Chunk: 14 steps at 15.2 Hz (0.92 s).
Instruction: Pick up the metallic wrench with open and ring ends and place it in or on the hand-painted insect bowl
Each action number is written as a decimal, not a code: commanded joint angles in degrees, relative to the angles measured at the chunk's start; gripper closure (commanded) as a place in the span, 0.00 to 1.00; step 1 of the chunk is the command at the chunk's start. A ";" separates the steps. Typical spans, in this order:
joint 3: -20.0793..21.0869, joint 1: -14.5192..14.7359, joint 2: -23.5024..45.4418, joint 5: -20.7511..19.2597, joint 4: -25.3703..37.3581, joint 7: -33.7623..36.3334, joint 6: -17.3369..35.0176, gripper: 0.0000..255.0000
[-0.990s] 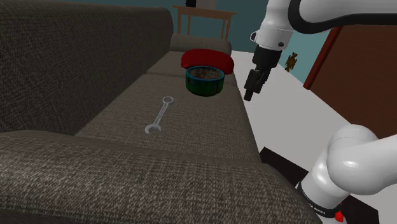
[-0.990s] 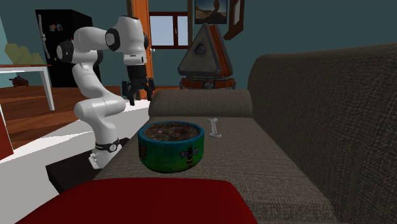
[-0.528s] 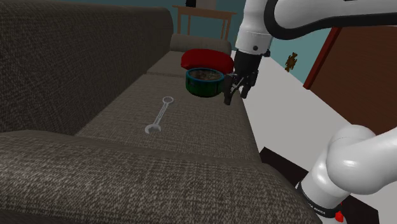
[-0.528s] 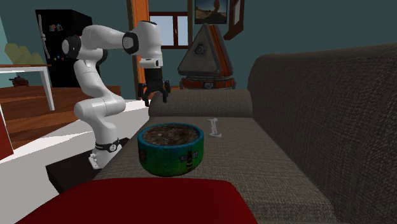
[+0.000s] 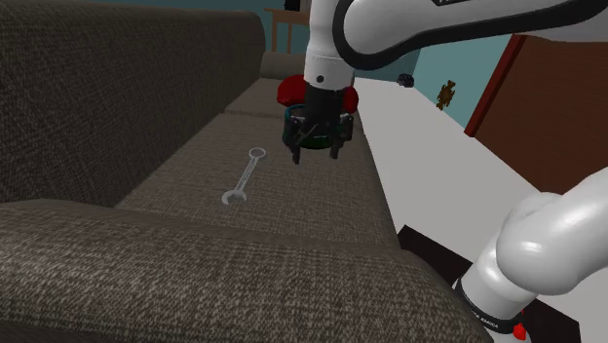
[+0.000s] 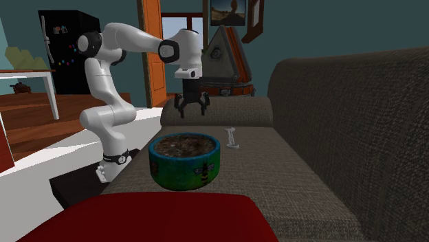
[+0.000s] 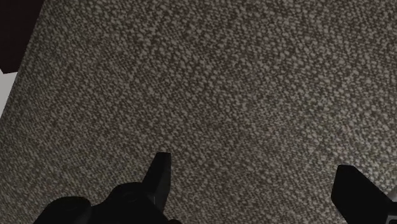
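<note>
A white robot arm holds its all-black two-finger gripper (image 5: 316, 152) (image 6: 192, 108) above the seat of a dark grey-brown woven-fabric sofa (image 5: 292, 209). The fingers are spread wide and grasp nothing. In the wrist view the gripper (image 7: 254, 184) points down at bare sofa weave.

The task's thing, a slim silvery metal wrench (image 5: 244, 176) (image 6: 232, 139) with 1 open end and 1 ring end, lies flat on the seat cushion. It is well apart from the gripper, toward the shoulder view's left and nearer that camera.

The round bowl (image 6: 185, 161), with a green and blue painted wall showing an insect and a dark mottled inside, sits on the same seat. It is near a red cushion (image 6: 137, 216).

The step in hand looks like the approach to the wrench. To do it well, the gripper should travel until it is over the middle of the shaft. It should then turn so that the 2 fingers straddle the shaft across its narrow width, and come straight down. The wrench is thin and the cushion soft, so the tips probably need to press slightly into the fabric before closing
</note>
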 commanded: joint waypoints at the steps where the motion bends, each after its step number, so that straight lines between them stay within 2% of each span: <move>1: 2.77 -1.05 4.97 -1.05 3.93 7.28 0.84 0.00; 7: 7.87 -2.65 21.18 -8.12 17.35 27.37 1.39 0.00; 12: 7.77 -0.10 35.30 -15.23 31.16 42.52 -1.01 0.00; 14: 7.51 0.11 35.60 -15.34 30.74 42.77 -0.33 0.00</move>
